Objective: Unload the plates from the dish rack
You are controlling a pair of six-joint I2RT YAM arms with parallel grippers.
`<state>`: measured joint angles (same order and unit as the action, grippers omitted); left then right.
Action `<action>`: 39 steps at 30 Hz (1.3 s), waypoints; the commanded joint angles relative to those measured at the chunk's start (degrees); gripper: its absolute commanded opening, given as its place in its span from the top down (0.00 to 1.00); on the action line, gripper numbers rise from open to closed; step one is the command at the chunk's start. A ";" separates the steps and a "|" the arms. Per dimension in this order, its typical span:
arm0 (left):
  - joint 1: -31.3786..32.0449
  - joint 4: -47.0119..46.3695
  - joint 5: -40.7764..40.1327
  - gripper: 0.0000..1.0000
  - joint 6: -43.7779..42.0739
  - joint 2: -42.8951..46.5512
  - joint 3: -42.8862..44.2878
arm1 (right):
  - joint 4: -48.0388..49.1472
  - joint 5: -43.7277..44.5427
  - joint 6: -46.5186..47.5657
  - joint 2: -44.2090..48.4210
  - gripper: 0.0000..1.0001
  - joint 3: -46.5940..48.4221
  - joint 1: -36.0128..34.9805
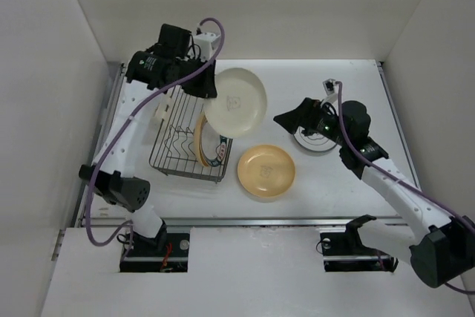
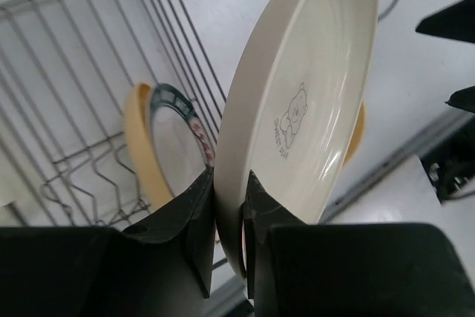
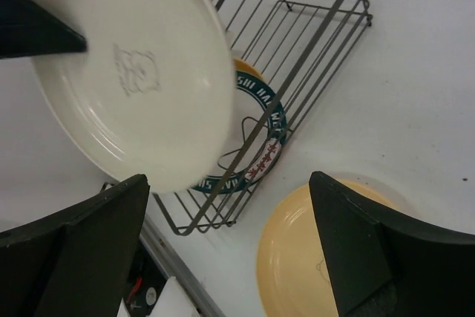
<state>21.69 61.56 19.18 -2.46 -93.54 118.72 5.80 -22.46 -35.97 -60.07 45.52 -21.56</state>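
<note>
My left gripper (image 1: pixel 205 87) (image 2: pixel 228 213) is shut on the rim of a cream plate (image 1: pixel 235 102) (image 2: pixel 312 102) with a small bear print. It holds the plate tilted in the air, above the far right corner of the dark wire dish rack (image 1: pixel 178 142) (image 2: pixel 67 72). Two plates stand at the rack's right end: a yellow-tan plate (image 1: pixel 200 141) (image 2: pixel 137 146) and a teal-rimmed white plate (image 1: pixel 220 150) (image 2: pixel 178 131) (image 3: pixel 260 146). My right gripper (image 1: pixel 286 118) (image 3: pixel 228 180) is open and empty, right of the held plate (image 3: pixel 133 72).
A yellow plate (image 1: pixel 266 171) (image 3: pixel 312 257) lies flat on the table right of the rack (image 3: pixel 312 27). A white plate with grey markings (image 1: pixel 315 141) lies under my right wrist. A small cream plastic piece (image 1: pixel 165 109) sits at the rack's far left.
</note>
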 commanded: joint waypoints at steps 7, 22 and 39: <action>0.10 4.18 18.25 1.00 -3.07 -1.21 -2.88 | 9.14 1.53 -2.52 -6.81 0.09 1.33 -6.82; 0.10 7.87 5.31 0.10 -6.86 0.19 -6.30 | 5.02 13.13 -5.95 -3.30 1.00 -0.43 -6.83; -15.09 3.13 -28.33 0.18 -5.88 10.65 -32.39 | -17.05 21.40 -6.49 0.14 1.00 -9.74 -5.51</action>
<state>7.70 65.78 -5.98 -6.63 -84.20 91.46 -12.14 -1.43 -41.82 -60.38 35.75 -27.22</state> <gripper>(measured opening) 0.832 0.101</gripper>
